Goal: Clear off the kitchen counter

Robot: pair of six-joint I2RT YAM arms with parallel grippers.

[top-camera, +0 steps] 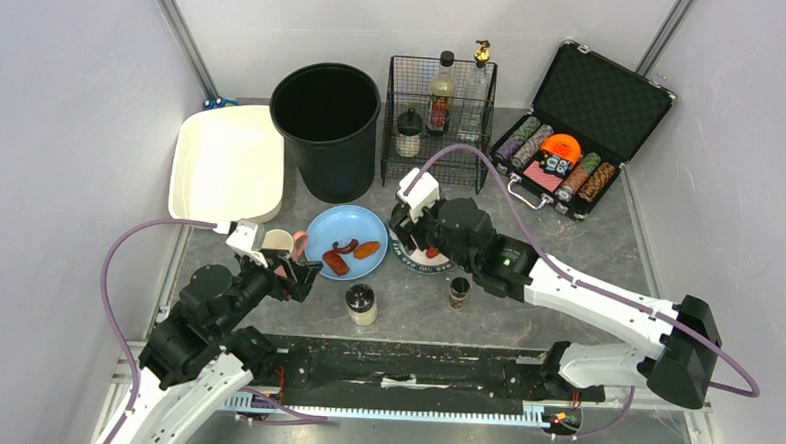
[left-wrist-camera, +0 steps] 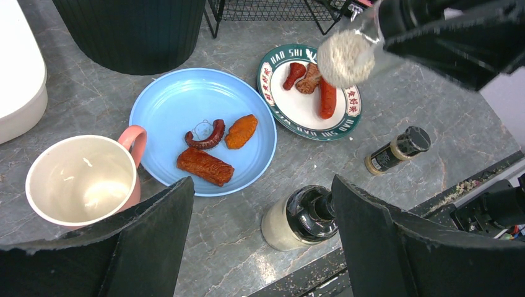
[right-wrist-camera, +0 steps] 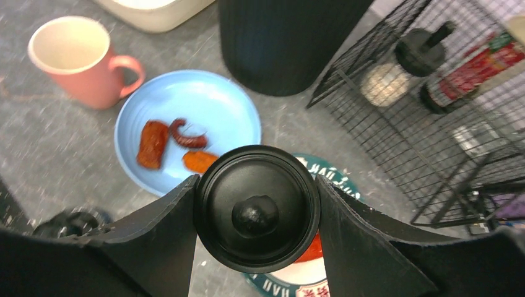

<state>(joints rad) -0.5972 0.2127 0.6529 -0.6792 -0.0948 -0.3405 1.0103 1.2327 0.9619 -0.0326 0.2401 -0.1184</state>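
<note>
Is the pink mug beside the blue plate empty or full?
Empty: the left wrist view looks down into the upright pink mug, and only its bare cream inside shows.

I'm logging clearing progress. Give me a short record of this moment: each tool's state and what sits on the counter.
left tool: open, empty, near pink mug
right tool: shut on black-lidded jar above green-rimmed plate
blue plate: three food pieces
kitchen counter: mug, both plates, pale shaker, dark shaker uncleared
</note>
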